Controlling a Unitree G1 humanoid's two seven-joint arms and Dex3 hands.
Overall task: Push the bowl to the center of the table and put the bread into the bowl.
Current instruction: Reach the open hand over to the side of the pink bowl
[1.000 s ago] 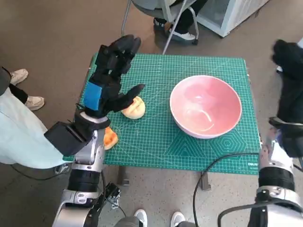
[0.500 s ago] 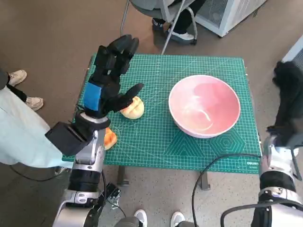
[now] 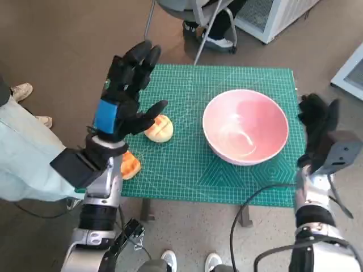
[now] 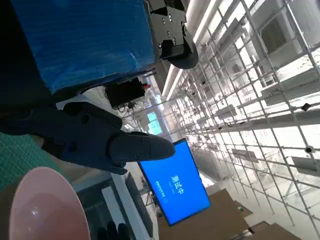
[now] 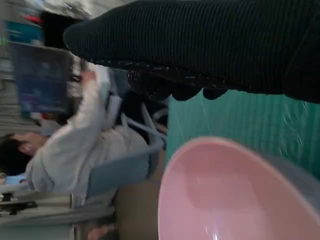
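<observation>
While the left hand [image 3: 126, 93] hovers spread, the right hand [image 3: 315, 122] — fingers apart — has dropped beside the bowl [image 3: 245, 126].

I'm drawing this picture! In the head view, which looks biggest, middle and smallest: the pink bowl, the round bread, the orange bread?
1. Pink bowl, by far the largest.
2. Round bread.
3. Orange bread, which looks smallest, but the left arm hides part of it, so its place below the round bread is unsure.
</observation>
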